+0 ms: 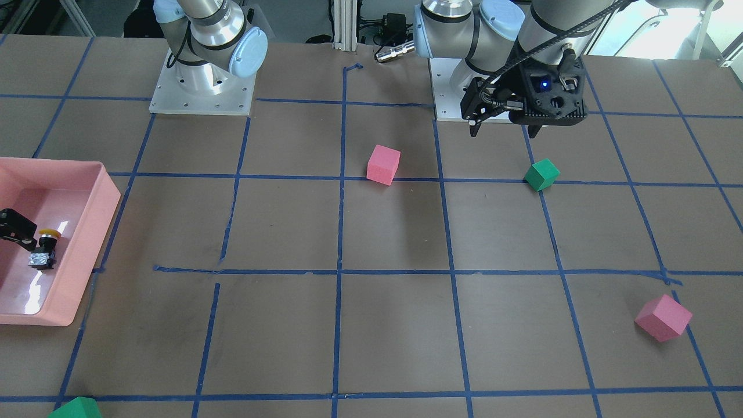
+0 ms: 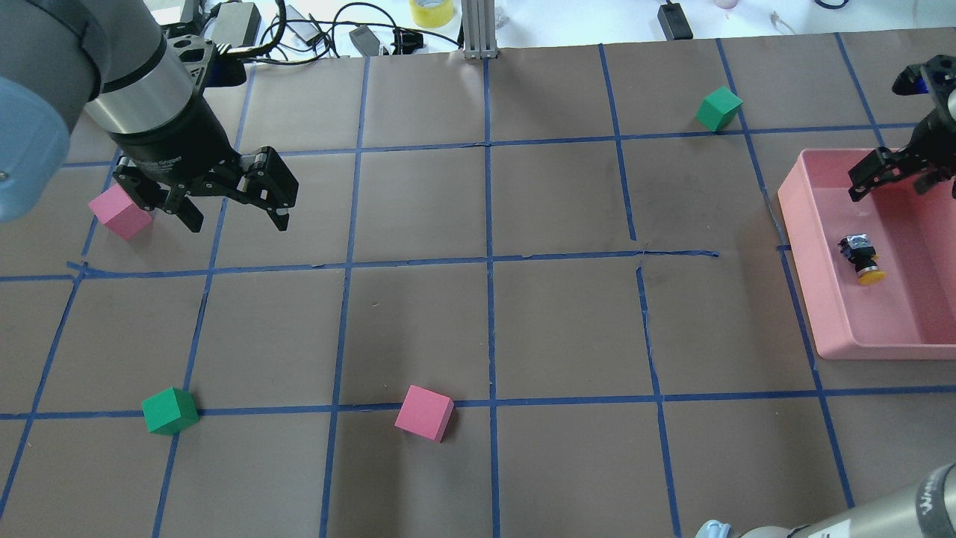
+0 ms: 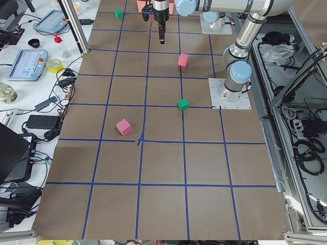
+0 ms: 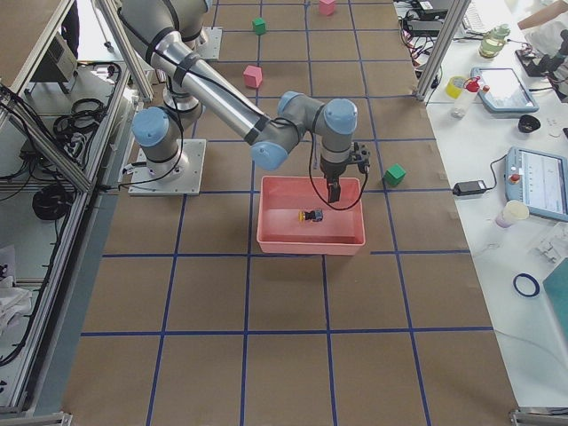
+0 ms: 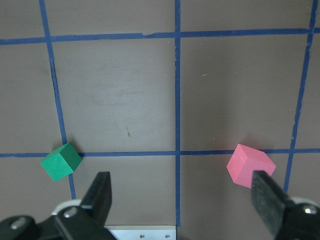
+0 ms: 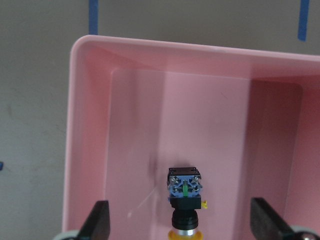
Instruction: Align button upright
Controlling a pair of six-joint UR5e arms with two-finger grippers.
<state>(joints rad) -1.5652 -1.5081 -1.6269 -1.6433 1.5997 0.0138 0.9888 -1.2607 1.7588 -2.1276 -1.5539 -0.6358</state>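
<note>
The button (image 6: pixel 186 200) lies on its side on the floor of the pink tray (image 6: pixel 72 150), silvery terminal block towards the camera and yellow cap at the bottom edge of the view. It also shows in the overhead view (image 2: pixel 863 258) and the front view (image 1: pixel 43 247). My right gripper (image 6: pixel 182 222) is open above the tray, its fingers either side of the button and clear of it. In the overhead view it (image 2: pixel 892 183) hangs over the tray's far part. My left gripper (image 2: pixel 239 217) is open and empty, high above the table.
The tray (image 2: pixel 803 246) stands at the table's right end. A pink cube (image 2: pixel 119 213) sits by the left gripper. A green cube (image 2: pixel 170 410) and a pink cube (image 2: pixel 424 412) lie near the front. Another green cube (image 2: pixel 719 108) lies far right.
</note>
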